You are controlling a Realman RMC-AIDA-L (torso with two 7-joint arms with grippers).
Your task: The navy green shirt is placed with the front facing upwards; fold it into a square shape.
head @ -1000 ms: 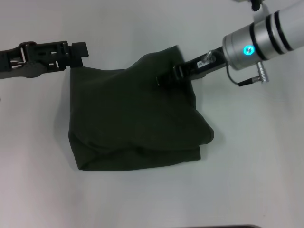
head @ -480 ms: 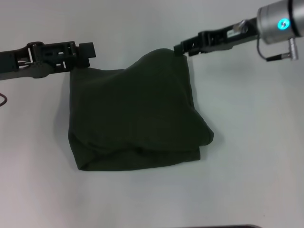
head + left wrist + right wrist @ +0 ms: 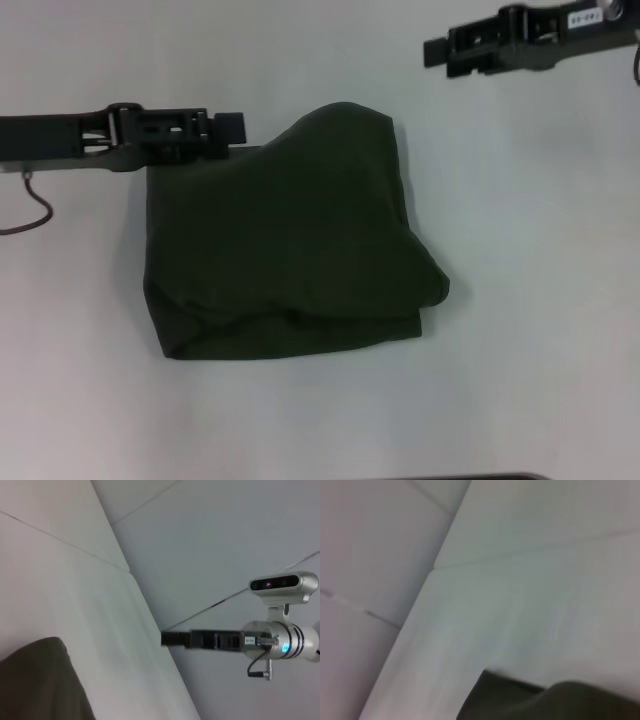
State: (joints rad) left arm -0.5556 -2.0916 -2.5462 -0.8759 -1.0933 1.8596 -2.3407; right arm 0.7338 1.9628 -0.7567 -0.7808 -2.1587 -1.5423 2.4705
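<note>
The soft, floppy shirt [image 3: 285,250] probably wants corner holds; whether the left gripper [image 3: 230,128] and right gripper [image 3: 435,50] are open, I cannot tell.

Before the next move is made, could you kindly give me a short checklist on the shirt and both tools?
1. Navy green shirt folded into a compact bundle: ok.
2. Outline square and flat: not ok; the far edge humps and the right side bulges.
3. Right tool clear of the cloth: ok; it is off beyond the far right corner.
4. Left tool clear of the cloth: cannot tell; it sits over the far left edge.
5. Lettering hidden: ok.
</note>
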